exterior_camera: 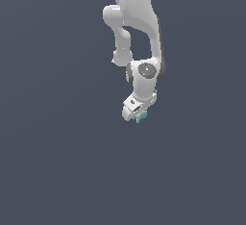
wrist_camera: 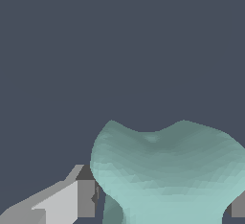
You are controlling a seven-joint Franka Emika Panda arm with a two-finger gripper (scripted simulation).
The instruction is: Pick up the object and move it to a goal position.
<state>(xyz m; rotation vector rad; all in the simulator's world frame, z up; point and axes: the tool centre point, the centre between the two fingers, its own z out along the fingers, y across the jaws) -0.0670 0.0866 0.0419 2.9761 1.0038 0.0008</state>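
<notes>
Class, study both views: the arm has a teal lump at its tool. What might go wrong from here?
1. The teal object has rounded, lumpy sides, seen close in the wrist view; it may slip from the tool.
2. In the exterior view only a small part shows past the tool, so the grip cannot be checked.

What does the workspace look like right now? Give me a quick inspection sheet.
Surface: plain dark grey-blue ground, no markings seen.
Job's things: teal lumpy object sits between the claw's fingers, at the arm's tip in the exterior view.
Goal position: no marker seen.
Clutter: nothing seen.
Claw: claw closed on the object; a finger rests against its side.
Cables: nothing seen.
Surroundings: only the white Panda arm; uniform background.
</notes>
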